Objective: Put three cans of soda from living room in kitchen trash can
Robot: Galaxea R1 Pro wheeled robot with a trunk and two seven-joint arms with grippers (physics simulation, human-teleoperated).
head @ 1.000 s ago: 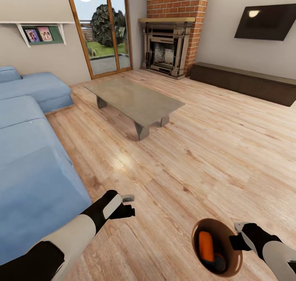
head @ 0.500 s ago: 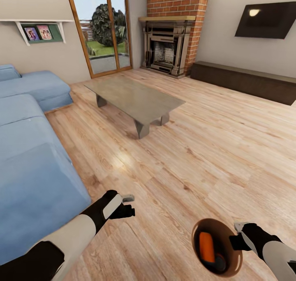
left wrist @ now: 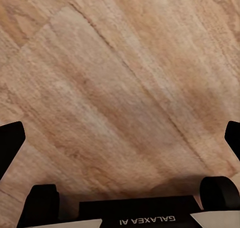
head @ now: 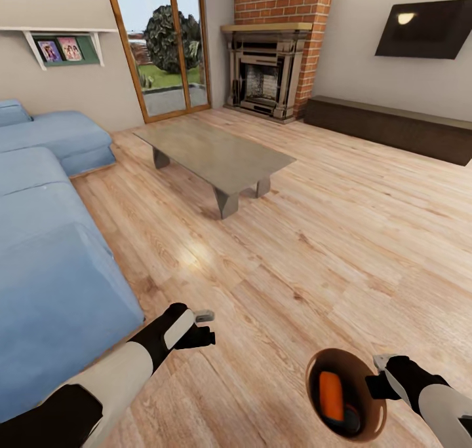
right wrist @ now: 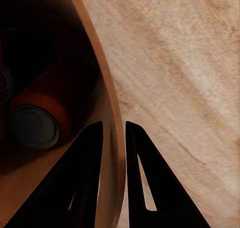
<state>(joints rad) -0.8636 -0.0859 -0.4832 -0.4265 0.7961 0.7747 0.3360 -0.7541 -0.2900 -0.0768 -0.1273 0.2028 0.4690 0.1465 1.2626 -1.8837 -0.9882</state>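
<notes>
The brown tash can (head: 367, 428) hangs low at the right over the wood floor, with my right gripper (head: 374, 374) shut on its rim. An orange can of soda (head: 331, 395) lies inside it. In the right wrist view the two fingers (right wrist: 87, 178) pinch the bin's wall (right wrist: 107, 103), one inside and one outside. A can of soda with a grey top (right wrist: 32, 125) rests in the dark bottom. Whether more cans lie in there I cannot tell. My left gripper (head: 208, 326) hovers open over the floor, and its wrist view shows the left gripper (left wrist: 120, 138) holding nothing.
This is the living room. The blue sofa (head: 46, 264) fills the left side, and a grey coffee table (head: 213, 153) stands ahead. Behind it are a brick fireplace (head: 265, 74) and a glass door (head: 160, 48). A low dark cabinet (head: 393, 130) runs under the wall TV (head: 423, 35).
The whole view has drifted slightly, with the sofa sliding a little upward, so the camera has moved. Both arms and the bin keep the same pose.
</notes>
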